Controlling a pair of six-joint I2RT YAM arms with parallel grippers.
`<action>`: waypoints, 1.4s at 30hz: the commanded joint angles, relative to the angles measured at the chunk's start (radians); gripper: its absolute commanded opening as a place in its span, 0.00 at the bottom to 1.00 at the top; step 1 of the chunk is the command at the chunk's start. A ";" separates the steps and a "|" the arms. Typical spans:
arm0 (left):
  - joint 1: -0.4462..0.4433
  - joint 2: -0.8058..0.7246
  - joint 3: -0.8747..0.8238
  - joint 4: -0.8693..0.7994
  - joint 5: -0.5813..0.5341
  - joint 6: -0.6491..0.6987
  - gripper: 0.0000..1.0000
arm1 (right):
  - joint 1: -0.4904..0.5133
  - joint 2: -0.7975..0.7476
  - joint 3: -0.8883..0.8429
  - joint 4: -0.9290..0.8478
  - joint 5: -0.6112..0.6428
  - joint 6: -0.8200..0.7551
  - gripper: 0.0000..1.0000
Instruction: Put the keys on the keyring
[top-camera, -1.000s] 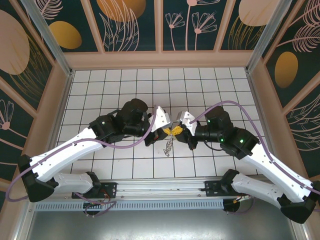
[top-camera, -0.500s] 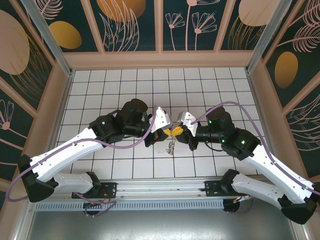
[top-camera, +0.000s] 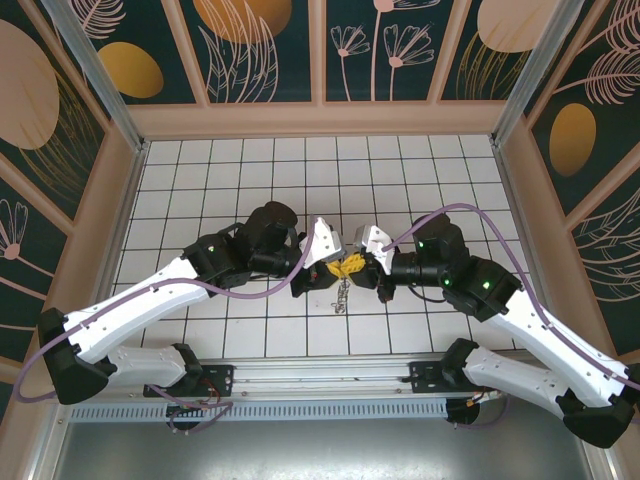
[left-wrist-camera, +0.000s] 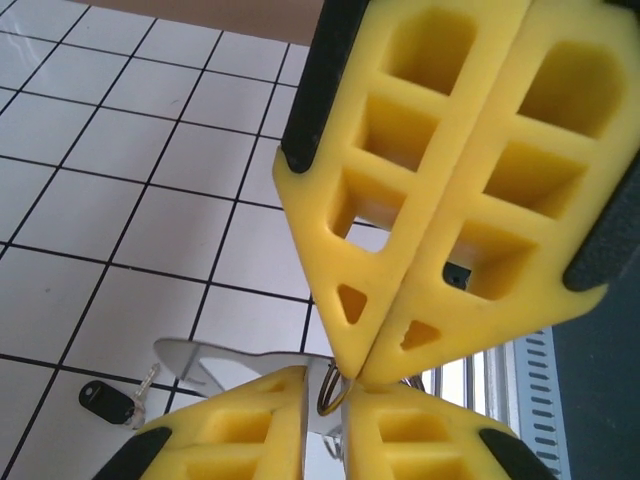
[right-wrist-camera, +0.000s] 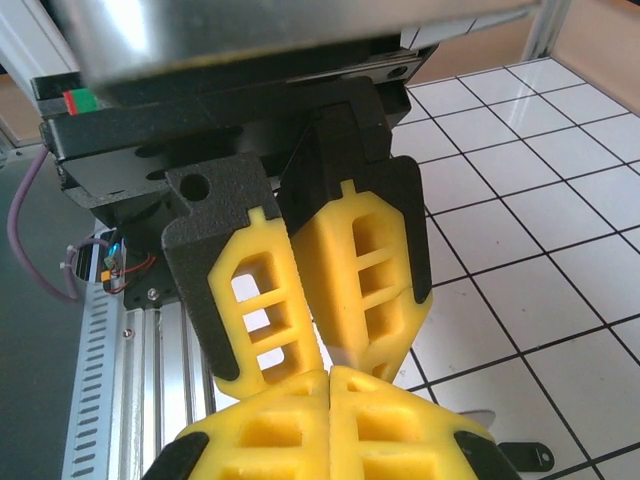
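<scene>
White tiled table (left-wrist-camera: 120, 200): right end effector (right-wrist-camera: 328, 375) closed; left end effector (left-wrist-camera: 357, 372) at keyring (left-wrist-camera: 335, 390), opening unclear.

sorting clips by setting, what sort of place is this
Most likely a purpose-built robot test cell, not a home or shop: a white gridded floor boxed in by aluminium posts and printed botanical panels, with two arms bolted to a rail at the near edge.

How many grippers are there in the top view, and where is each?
2. The left gripper and the right gripper meet tip to tip over the middle of the table. None seems hidden.
</scene>
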 joint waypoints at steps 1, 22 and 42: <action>-0.005 -0.007 -0.004 0.058 0.025 -0.009 0.14 | 0.010 -0.014 0.032 0.040 -0.029 -0.016 0.00; -0.004 -0.151 -0.164 0.342 0.138 -0.164 0.00 | 0.010 -0.233 -0.053 0.120 0.056 0.124 0.51; -0.005 -0.162 -0.205 0.488 0.174 -0.218 0.00 | 0.010 -0.190 -0.095 0.161 0.030 0.128 0.33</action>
